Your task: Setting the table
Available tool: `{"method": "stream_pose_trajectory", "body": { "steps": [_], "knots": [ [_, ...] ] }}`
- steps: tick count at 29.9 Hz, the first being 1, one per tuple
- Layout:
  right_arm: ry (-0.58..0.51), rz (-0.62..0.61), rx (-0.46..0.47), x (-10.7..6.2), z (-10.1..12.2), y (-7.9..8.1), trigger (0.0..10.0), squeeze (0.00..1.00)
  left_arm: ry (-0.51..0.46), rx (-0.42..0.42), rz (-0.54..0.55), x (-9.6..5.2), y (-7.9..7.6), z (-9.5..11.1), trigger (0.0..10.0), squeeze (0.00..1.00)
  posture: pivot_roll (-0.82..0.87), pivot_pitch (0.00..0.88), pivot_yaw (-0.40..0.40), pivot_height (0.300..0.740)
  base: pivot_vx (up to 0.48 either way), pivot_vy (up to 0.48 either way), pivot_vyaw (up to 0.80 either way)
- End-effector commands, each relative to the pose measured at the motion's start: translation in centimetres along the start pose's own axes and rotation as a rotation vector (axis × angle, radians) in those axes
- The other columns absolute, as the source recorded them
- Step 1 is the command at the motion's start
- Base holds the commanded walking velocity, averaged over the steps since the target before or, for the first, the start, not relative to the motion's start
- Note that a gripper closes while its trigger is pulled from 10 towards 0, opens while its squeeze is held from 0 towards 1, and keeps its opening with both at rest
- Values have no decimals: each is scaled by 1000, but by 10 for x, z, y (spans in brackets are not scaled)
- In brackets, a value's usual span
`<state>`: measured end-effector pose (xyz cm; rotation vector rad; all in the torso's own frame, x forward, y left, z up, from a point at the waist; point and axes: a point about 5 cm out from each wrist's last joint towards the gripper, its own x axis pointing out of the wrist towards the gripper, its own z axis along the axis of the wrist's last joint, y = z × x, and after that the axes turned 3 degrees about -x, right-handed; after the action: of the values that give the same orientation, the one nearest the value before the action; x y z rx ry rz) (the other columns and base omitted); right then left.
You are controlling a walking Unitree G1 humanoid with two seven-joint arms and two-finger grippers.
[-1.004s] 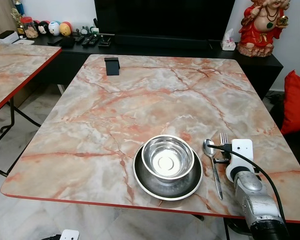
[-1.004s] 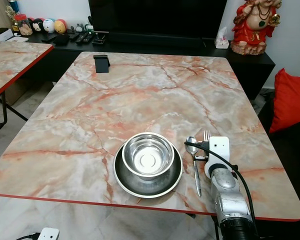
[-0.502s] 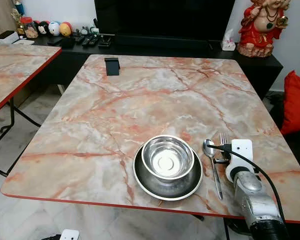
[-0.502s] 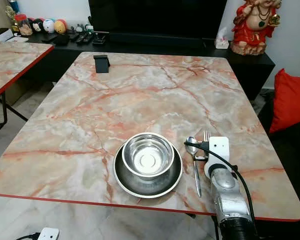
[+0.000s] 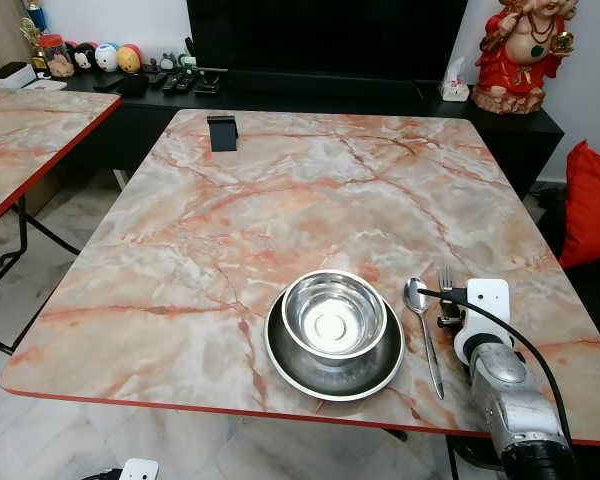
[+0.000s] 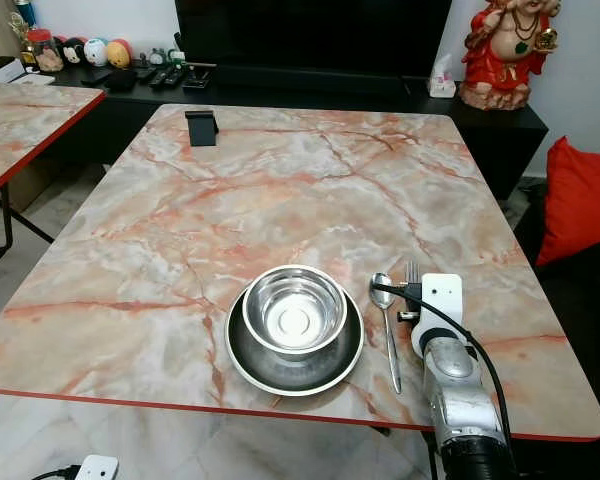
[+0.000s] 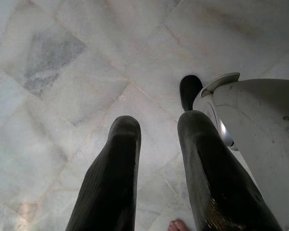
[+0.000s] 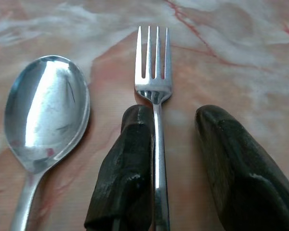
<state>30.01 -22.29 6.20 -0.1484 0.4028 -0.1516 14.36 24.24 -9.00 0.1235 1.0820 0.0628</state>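
Right wrist view, jaws now parted, fork (image 8: 154, 86) released beside spoon (image 8: 44, 113)

left gripper (image 7: 156, 159): hangs down, fingers apart | right gripper (image 8: 176, 159): fingers parted, low

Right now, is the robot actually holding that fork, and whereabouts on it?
No. The right gripper is open: the fork lies on the table, its handle between the fingers, touching one. The left gripper holds nothing.

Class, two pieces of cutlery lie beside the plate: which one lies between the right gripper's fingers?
The fork: its handle runs between the right gripper's open fingers. The spoon lies outside them, on the side nearer the plate.
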Motion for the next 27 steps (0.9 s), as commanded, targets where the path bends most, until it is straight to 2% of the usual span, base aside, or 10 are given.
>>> {"method": "stream_pose_trajectory", "body": {
  "steps": [1,13,23,27],
  "knots": [
    [12,22,28,-2,-5,5,10000,0,8,19,-5,0,2,-1,10000,0,21,0,-18,715,0,0,0],
    [-54,11,51,-2,7,1,10000,0,7,17,-9,0,1,0,10000,0,21,0,-19,715,0,0,0],
    [-68,-22,27,-2,8,-3,10000,0,6,16,-9,0,1,0,10000,0,24,0,-19,715,0,0,0],
    [-136,-57,20,-3,17,-7,10000,0,7,17,-7,0,1,0,10000,0,23,0,-18,715,0,0,0]
  ]
}}
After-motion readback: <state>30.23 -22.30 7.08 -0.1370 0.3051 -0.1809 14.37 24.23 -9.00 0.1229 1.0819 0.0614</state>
